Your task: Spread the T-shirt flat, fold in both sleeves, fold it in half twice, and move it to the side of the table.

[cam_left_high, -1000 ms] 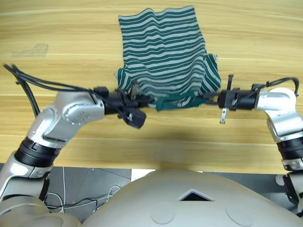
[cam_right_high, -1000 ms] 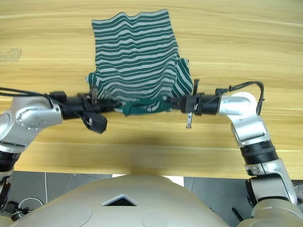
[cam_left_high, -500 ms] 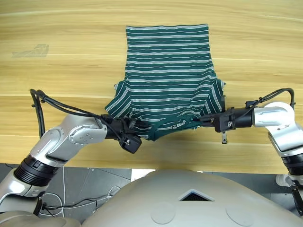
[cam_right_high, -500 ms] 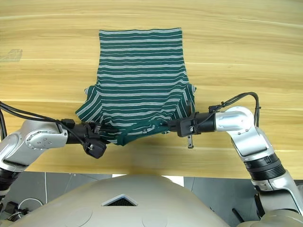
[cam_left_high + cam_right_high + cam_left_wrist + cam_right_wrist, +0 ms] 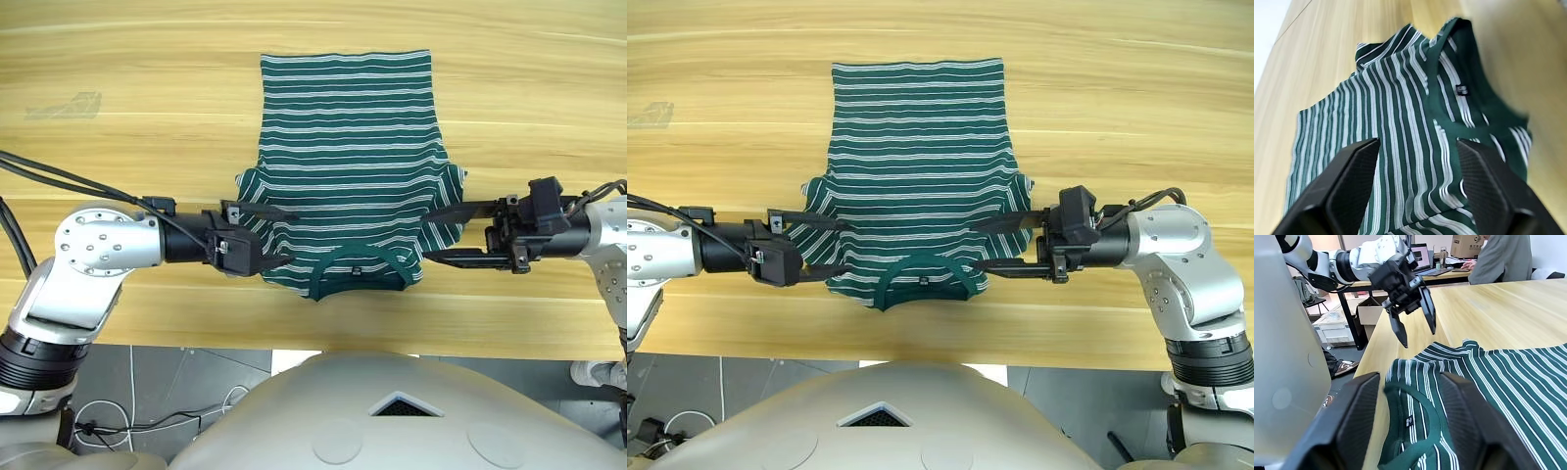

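The green T-shirt with white stripes [image 5: 348,147] lies spread on the wooden table [image 5: 137,59]. Its collar [image 5: 358,266] is near the front edge and its hem is at the far end. Both short sleeves sit bunched against the body at the sides. My left gripper [image 5: 292,235] stands open over the shirt's left shoulder, holding nothing. My right gripper [image 5: 426,235] stands open over the right shoulder, also holding nothing. The left wrist view looks down on the striped body between that gripper's fingers [image 5: 1352,186]. In the right wrist view the left gripper [image 5: 1415,318] hangs open beyond the shirt [image 5: 1488,391].
Bare tabletop stretches left and right of the shirt. A faint grey mark [image 5: 64,103] lies at the far left. The table's front edge [image 5: 245,348] runs just below the collar. Black cables [image 5: 59,181] trail from my left arm.
Both grippers had the shirt's shoulders pinched and drew it toward the front edge. They have now let go and opened, and the shirt rests flat.
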Robot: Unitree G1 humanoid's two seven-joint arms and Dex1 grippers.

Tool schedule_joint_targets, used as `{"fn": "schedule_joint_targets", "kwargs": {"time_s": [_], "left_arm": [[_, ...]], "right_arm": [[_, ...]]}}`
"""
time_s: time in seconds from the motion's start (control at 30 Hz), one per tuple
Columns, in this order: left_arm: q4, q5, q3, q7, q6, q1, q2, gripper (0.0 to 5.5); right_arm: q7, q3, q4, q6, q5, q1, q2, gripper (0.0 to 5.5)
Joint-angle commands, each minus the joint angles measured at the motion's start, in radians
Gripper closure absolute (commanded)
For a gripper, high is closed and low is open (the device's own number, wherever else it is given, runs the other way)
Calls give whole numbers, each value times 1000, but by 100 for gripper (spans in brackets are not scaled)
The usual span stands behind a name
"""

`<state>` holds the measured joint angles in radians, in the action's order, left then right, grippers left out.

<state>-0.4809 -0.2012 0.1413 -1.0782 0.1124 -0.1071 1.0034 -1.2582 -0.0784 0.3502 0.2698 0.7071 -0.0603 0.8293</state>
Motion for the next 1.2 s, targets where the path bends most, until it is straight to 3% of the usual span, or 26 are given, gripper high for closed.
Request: {"fn": "schedule_joint_targets", "kwargs": {"time_s": [0.03, 0.13, 0.2, 0.27, 0.47, 0.77, 1.2], "left_arm": [[24, 41, -47, 42, -3, 13, -14, 260], [61, 108, -53, 91, 28, 12, -34, 260], [141, 275, -38, 195, 90, 51, -57, 260], [253, 505, -1, 329, 179, 104, -62, 260], [568, 770, 133, 564, 347, 173, -158, 260], [760, 901, 233, 746, 431, 141, -201, 260], [713, 911, 203, 793, 420, 119, -150, 260]], "right_arm": [[57, -3, -111, -165, -250, -20, 14, 246], [201, -70, -272, -377, -597, 21, 29, 193], [294, -111, -356, -479, -775, 64, 30, 157], [337, -125, -392, -533, -843, 80, 16, 118], [386, -193, -434, -600, -942, 93, -23, 19], [335, -212, -454, -595, -948, 95, 52, 14], [275, -192, -428, -569, -894, 25, 148, 14]]}}
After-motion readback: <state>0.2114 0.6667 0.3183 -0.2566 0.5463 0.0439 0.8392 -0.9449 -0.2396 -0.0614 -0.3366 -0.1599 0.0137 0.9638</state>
